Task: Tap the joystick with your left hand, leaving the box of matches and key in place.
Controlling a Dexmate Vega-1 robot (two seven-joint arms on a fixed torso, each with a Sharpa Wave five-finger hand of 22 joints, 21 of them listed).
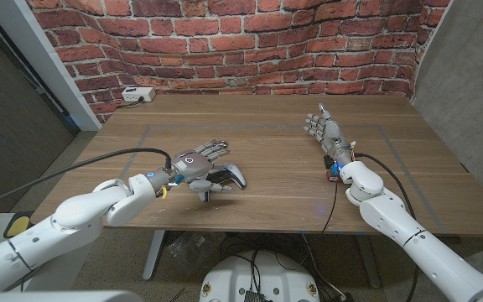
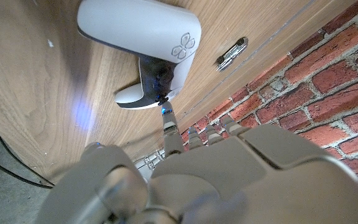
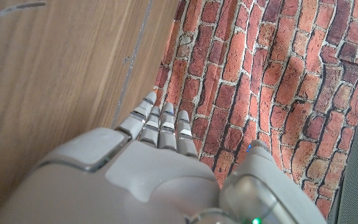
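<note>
I am holding my left hand (image 1: 198, 164) over the joystick (image 1: 225, 177), a white game controller with a dark middle that is lying on the wooden table (image 1: 267, 159) near its front edge. In the left wrist view one fingertip (image 2: 166, 116) is pointing down at the controller's dark stick and looks to be touching it; my other fingers are lying side by side, grasping nothing. A small metal key (image 2: 232, 52) is lying on the table beyond the joystick, apart from it. Well to the right of the joystick, my right hand (image 1: 325, 132) is held edge-down above the table with straight, slightly spread fingers, holding nothing. A white box (image 1: 137, 95) is sitting at the table's far left corner.
</note>
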